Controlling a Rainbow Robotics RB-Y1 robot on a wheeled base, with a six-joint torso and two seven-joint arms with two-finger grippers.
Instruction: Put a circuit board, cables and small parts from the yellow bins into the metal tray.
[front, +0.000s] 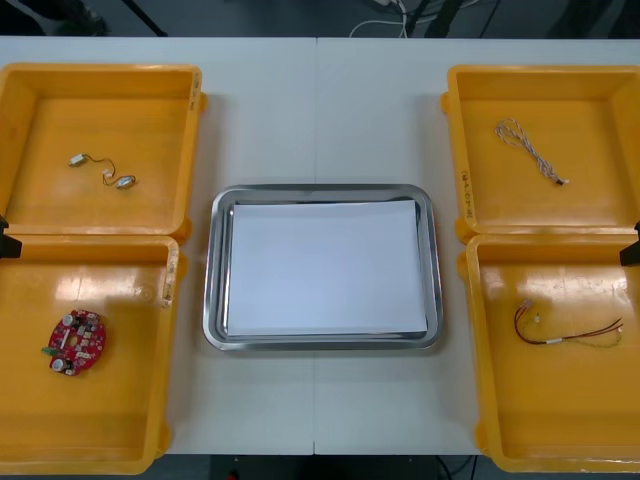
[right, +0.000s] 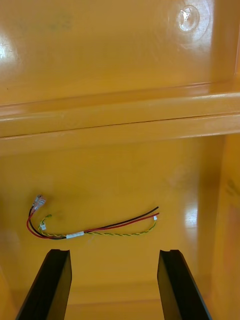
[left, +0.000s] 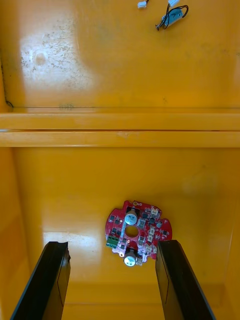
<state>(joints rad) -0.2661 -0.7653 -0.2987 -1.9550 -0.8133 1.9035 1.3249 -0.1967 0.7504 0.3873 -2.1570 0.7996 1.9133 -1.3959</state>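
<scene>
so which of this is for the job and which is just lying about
For the job: circuit board, red and yellow cable, twisted cable, small metal parts, yellow bins, metal tray, left tool and right tool, both open over near bins.
Lying about: cords beyond the table.

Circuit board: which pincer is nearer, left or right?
Left. The left pincer hangs open over the near left bin, the circuit board just ahead of its fingers. The right pincer is across the metal tray, over the red and yellow cable.
</scene>
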